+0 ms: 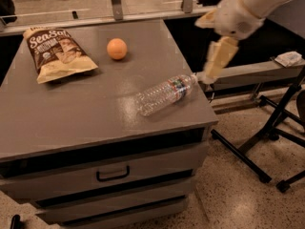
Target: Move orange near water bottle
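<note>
The orange [116, 48] sits on the grey cabinet top [71, 109], toward the back middle. The clear water bottle [164, 94] lies on its side near the front right corner, cap pointing right. My gripper [213, 63] hangs from the arm at the upper right, just above and right of the bottle's cap end, off the cabinet's right edge. It is far from the orange and holds nothing that I can see.
A brown-and-tan chip bag [56, 54] lies at the back left of the top. Drawers [112, 173] front the cabinet. A black stand's legs [267, 132] and a shelf [257, 70] are on the right. A railing runs behind.
</note>
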